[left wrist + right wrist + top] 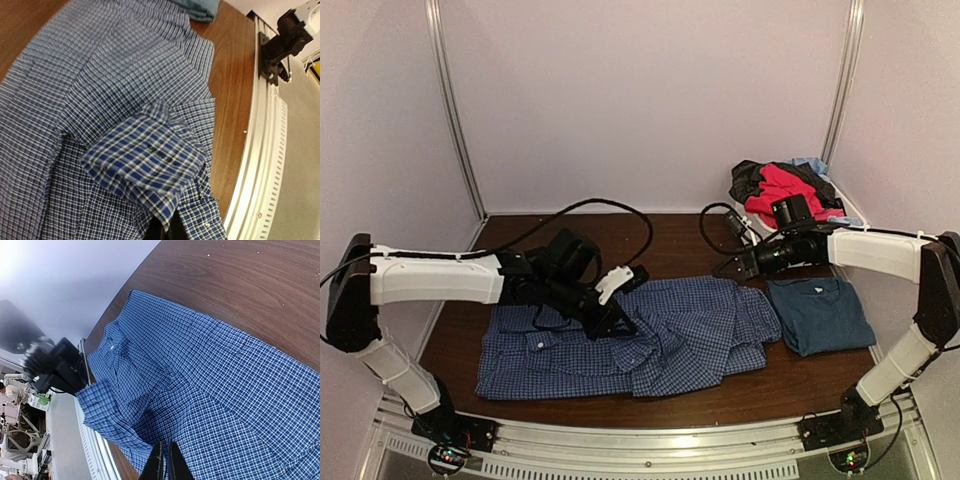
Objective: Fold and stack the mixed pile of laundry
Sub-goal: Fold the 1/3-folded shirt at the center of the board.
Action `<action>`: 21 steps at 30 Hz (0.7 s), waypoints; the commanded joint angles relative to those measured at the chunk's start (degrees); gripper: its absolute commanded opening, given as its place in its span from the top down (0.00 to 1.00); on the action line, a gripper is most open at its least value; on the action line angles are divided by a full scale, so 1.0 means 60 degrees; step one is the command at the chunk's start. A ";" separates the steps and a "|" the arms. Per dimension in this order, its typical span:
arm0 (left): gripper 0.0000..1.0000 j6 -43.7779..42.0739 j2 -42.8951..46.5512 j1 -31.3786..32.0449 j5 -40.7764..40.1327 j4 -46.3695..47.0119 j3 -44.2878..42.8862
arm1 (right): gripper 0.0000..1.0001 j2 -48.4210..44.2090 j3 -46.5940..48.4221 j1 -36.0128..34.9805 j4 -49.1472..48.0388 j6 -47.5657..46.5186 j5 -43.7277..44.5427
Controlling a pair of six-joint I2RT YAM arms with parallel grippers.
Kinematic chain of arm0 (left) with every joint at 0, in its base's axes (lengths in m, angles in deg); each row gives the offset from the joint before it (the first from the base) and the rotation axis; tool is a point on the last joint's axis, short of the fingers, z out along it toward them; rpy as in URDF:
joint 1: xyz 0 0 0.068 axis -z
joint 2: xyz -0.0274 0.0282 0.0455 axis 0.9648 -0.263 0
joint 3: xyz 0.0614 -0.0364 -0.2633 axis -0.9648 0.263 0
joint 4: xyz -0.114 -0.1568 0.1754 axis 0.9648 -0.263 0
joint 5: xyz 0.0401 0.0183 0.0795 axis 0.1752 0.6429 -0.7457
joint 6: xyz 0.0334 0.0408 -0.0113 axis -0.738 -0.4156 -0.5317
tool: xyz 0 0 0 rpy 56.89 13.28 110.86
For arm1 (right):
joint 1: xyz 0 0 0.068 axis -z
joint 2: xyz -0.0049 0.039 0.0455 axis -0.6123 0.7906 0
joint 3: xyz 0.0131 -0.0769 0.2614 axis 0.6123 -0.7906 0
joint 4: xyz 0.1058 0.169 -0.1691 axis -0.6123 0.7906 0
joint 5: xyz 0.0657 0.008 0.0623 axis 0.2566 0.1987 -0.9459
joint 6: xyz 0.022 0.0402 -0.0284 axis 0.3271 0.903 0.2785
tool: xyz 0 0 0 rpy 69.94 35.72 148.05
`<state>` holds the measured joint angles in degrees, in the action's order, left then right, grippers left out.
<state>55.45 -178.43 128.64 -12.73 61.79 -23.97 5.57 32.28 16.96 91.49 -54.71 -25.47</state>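
A blue-and-white checked shirt [660, 335] lies spread across the middle of the brown table [670, 235]. My left gripper [623, 324] is in the air above its middle, shut on a sleeve cuff [145, 160] that stands lifted above the cloth; the left gripper [170, 229] shows only as dark tips under that cuff. My right gripper [723, 269] sits at the shirt's far right edge. In the right wrist view the right gripper [165, 464] is shut with nothing between its fingers. A folded dark-blue T-shirt [818, 314] lies flat to the right.
Red, black and light-blue clothes [782, 188] are heaped at the back right in a white bin [758, 224]. A metal rail [260, 165] runs along the table's near edge, with the right arm's base [285, 40] on it. Black cables [610, 208] loop over the far table.
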 commanded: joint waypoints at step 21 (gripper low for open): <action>1.00 0.3085 0.3450 -0.2302 -0.4855 0.0707 0.3885 | 0.95 0.1212 0.0153 0.0053 -0.0607 0.0413 0.0616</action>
<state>71.32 -159.57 115.18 -34.80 65.29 -2.00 12.12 32.43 17.00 88.67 -52.04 -22.56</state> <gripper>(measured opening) 0.015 0.052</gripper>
